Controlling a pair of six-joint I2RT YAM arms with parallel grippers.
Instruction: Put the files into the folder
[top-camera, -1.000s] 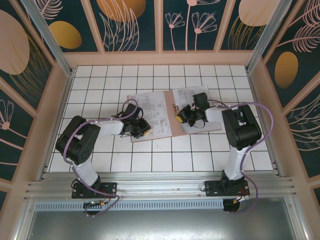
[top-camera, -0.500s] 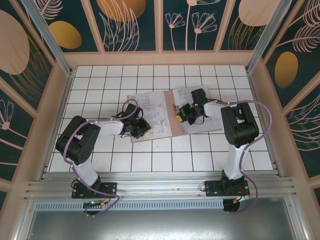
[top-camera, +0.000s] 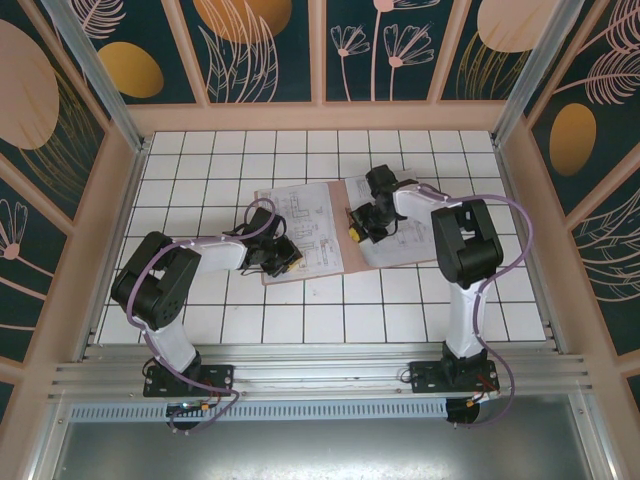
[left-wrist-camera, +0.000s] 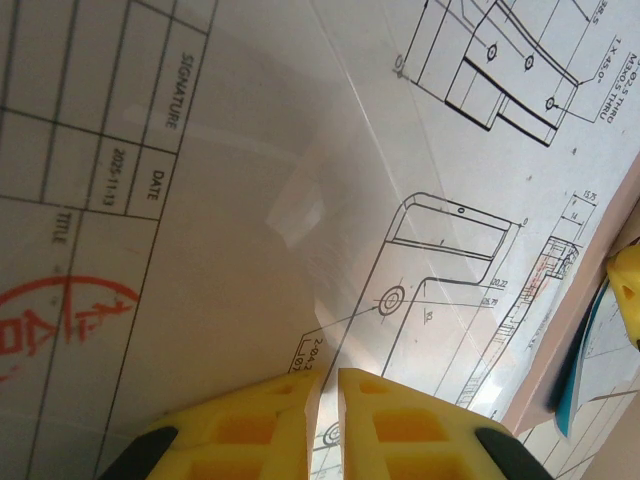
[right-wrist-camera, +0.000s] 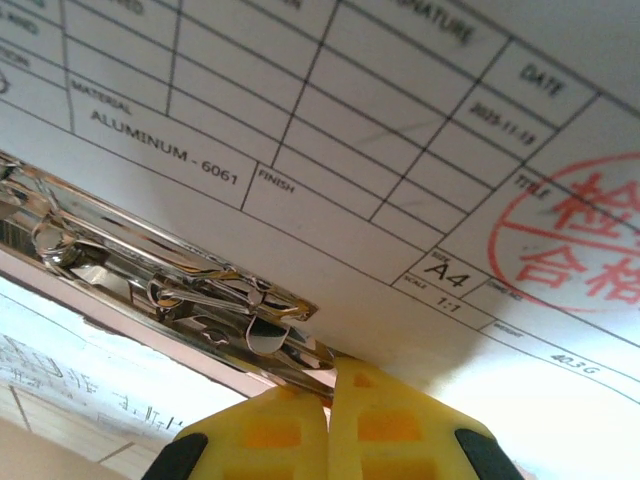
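The pinkish-brown folder (top-camera: 415, 258) lies open on the tiled table. A white printed sheet (top-camera: 305, 215) covers its left half and another white sheet (top-camera: 397, 246) lies on the right half. My left gripper (top-camera: 281, 256) rests low on the left sheet (left-wrist-camera: 300, 180), its yellow fingertips (left-wrist-camera: 290, 395) nearly touching with nothing between them. My right gripper (top-camera: 357, 229) is shut at the spine, its tips (right-wrist-camera: 330, 385) against the end of the folder's metal clip (right-wrist-camera: 190, 285) at the edge of the right sheet (right-wrist-camera: 420, 150). An edge of the teal-blue sheet (left-wrist-camera: 578, 365) peeks from under paper.
Wooden walls (top-camera: 320, 115) fence the tiled table (top-camera: 330, 320) on three sides. Both arm bases sit on the rail (top-camera: 320, 375) at the near edge. Bare tiles surround the folder.
My right gripper has turned almost in place at the spine and clip, its elbow swinging left. The left arm has not moved.
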